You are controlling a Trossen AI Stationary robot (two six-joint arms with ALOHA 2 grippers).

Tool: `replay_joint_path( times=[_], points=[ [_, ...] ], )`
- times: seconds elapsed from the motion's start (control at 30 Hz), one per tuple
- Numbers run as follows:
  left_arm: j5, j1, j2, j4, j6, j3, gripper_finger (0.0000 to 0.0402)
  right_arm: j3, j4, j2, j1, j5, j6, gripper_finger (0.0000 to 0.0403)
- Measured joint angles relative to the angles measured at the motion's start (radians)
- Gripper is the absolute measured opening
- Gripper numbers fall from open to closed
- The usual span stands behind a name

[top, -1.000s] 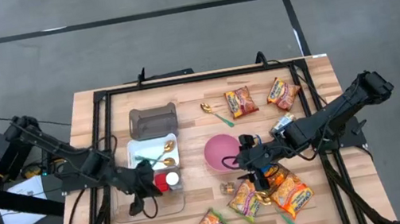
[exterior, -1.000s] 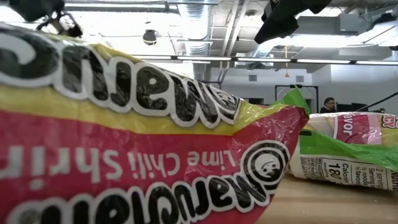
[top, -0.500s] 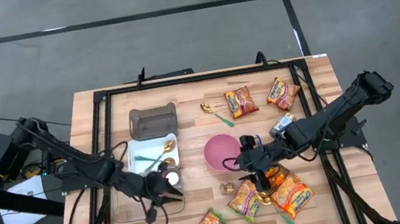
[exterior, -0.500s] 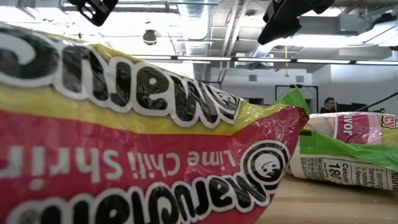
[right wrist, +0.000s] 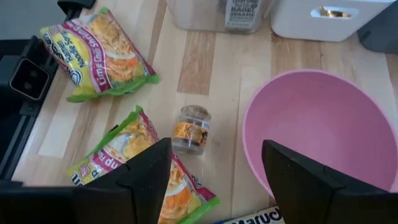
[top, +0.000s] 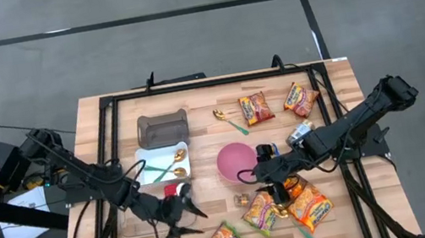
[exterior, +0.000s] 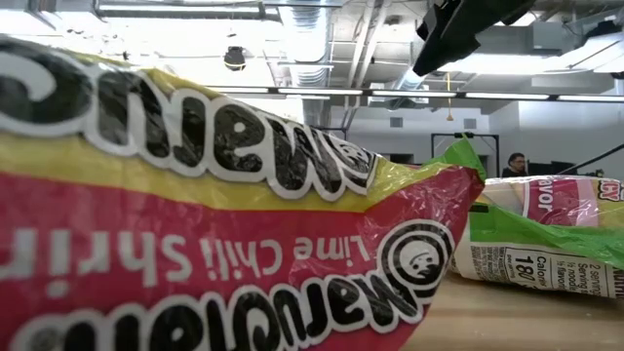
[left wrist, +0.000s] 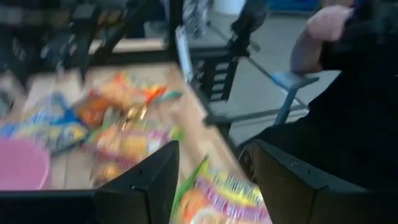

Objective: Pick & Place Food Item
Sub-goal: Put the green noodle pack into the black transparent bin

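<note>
Around 1 pink bowl point(top: 234, 161): 6 noodle packets, 1 spice jar point(right wrist: 189, 129). Left gripper point(top: 183, 212) fingers parted, empty; right gripper point(top: 267, 180) likewise.

Bare wood is left open around the small spice jar point(right wrist: 190, 129). Passage from it is blocked by the pink bowl point(right wrist: 314, 130) on one side and noodle packets point(right wrist: 94, 53) point(right wrist: 135, 162) on the other.

Pink bowl point(right wrist: 317, 130) — white bin point(top: 161, 164) — red-yellow-green noodle packet point(exterior: 224, 224).
</note>
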Motion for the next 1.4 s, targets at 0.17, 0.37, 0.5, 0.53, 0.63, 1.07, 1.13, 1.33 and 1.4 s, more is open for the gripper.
replay_joint_path(
  times=[0.17,0.37,0.5,0.53,0.63,1.07,1.13,1.33,1.4],
  points=[
    [-0.050,-0.037,0.079,-0.056,0.065,0.127,0.0191,0.000,-0.029,-0.006,0.000,0.000,0.013,0.0244],
    [-0.096,-0.075,0.268,-0.378,0.053,0.406,0.0196,0.000,-0.063,-0.034,0.022,0.000,0.043,0.0244],
    [-0.096,-0.086,0.413,-0.591,0.049,0.629,0.0196,0.000,-0.061,-0.051,0.060,0.001,0.043,0.0244],
    [-0.096,-0.087,0.441,-0.639,0.050,0.677,0.0196,0.000,-0.059,-0.055,0.069,0.001,0.043,0.0244],
    [-0.095,-0.095,0.497,-0.727,0.056,0.777,0.0196,0.000,-0.060,-0.064,0.094,0.002,0.043,0.0244],
    [-0.096,-0.101,0.489,-0.753,0.097,0.828,0.0196,0.000,-0.057,-0.071,0.122,0.008,0.043,0.0244],
    [-0.099,-0.101,0.489,-0.761,0.098,0.828,0.0196,0.000,-0.056,-0.071,0.121,0.008,0.043,0.0244],
    [-0.102,-0.101,0.487,-0.766,0.098,0.828,0.0196,0.000,-0.056,-0.071,0.121,0.008,0.042,0.0244],
    [-0.104,-0.101,0.487,-0.766,0.098,0.828,0.0196,0.000,-0.056,-0.071,0.121,0.008,0.043,0.0244]
  ],
)
